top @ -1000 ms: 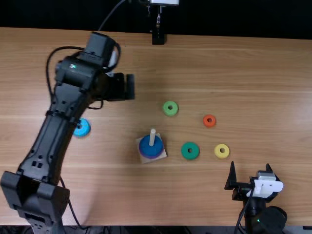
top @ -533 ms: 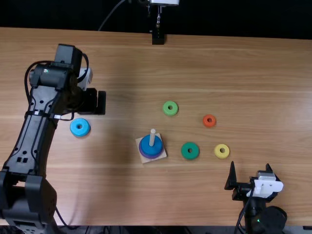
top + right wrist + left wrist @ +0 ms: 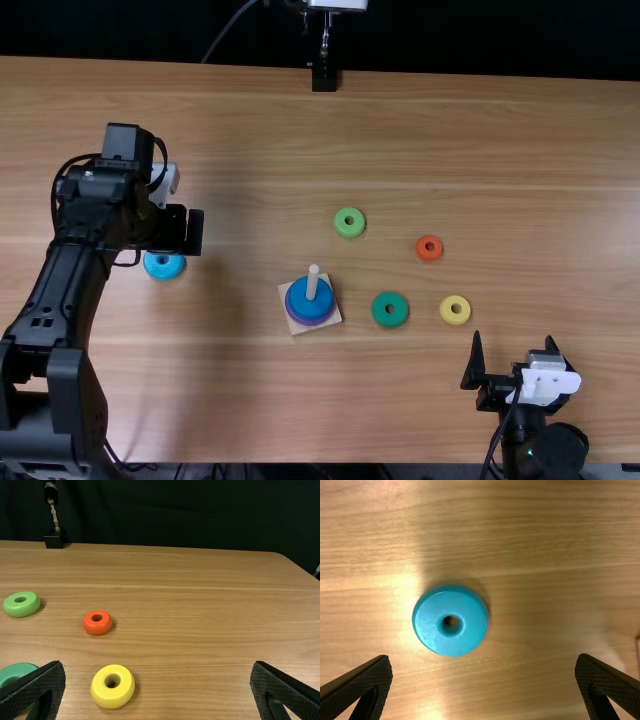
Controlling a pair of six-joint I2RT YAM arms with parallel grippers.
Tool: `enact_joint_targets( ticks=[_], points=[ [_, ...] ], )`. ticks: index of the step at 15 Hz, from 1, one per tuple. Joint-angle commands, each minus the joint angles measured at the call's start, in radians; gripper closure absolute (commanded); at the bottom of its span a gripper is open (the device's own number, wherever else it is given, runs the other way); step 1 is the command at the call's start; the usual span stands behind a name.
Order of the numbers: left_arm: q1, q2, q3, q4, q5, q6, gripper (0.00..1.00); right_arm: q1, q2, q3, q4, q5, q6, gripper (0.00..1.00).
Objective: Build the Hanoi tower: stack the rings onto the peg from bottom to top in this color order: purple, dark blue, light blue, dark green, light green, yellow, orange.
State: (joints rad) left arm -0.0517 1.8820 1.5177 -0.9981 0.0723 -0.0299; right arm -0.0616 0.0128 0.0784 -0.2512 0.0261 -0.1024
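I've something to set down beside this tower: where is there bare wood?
The table is bare beyond the light green ring and orange ring, and between the light blue ring and peg base. It's crowded from the base past the dark green ring to the yellow ring; the left gripper hovers by the light blue one.

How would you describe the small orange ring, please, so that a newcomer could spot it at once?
On the light brown wooden table, look right of the pale upright peg. The small round orange ring lies beyond the round yellow ring, and no other ring is orange.
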Motion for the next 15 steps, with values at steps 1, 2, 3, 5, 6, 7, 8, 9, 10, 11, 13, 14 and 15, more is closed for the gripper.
enact_joint_targets(
  ticks=[1,2,3,5,6,7,8,9,10,11,13,14,15],
  points=[
    [0.003,-0.024,-0.024,0.004,-0.063,0.047,0.00,-0.007,-0.013,-0.063,-0.066,0.014,0.001,0.00],
    [0.003,-0.015,-0.024,0.004,-0.105,0.098,0.00,-0.007,-0.013,-0.063,-0.066,0.014,0.001,0.00],
    [0.004,-0.001,-0.024,0.004,-0.151,0.131,0.00,-0.006,-0.013,-0.063,-0.066,0.014,0.001,0.00],
    [0.004,0.031,-0.024,0.004,-0.164,0.140,0.00,-0.007,-0.013,-0.063,-0.066,0.014,0.001,0.00],
    [0.003,0.048,-0.022,0.006,-0.164,0.139,0.00,-0.007,-0.013,-0.063,-0.066,0.014,0.001,0.00],
    [0.001,0.071,-0.024,0.004,-0.161,0.139,0.00,-0.007,-0.013,-0.063,-0.066,0.016,0.001,0.00],
    [-0.002,0.101,-0.022,0.004,-0.162,0.133,0.00,-0.007,-0.013,-0.063,-0.066,0.014,0.001,0.00],
    [0.000,0.123,-0.017,-0.005,-0.162,0.133,0.00,-0.006,-0.013,-0.063,-0.066,0.014,0.001,0.00],
    [0.000,0.135,-0.016,-0.007,-0.161,0.135,0.00,-0.007,-0.013,-0.063,-0.066,0.014,0.001,0.00],
    [-0.002,0.144,-0.010,-0.009,-0.161,0.133,0.00,-0.007,-0.013,-0.063,-0.066,0.014,0.001,0.00],
    [-0.002,0.155,-0.008,-0.001,-0.137,0.131,0.00,-0.007,-0.013,-0.063,-0.066,0.014,0.001,0.00],
    [-0.002,0.166,-0.008,0.004,-0.115,0.131,0.00,-0.007,-0.013,-0.063,-0.066,0.014,0.001,0.00],
    [-0.002,0.169,-0.008,0.006,-0.098,0.131,0.00,-0.006,-0.013,-0.063,-0.066,0.014,0.001,0.00]
  ],
)
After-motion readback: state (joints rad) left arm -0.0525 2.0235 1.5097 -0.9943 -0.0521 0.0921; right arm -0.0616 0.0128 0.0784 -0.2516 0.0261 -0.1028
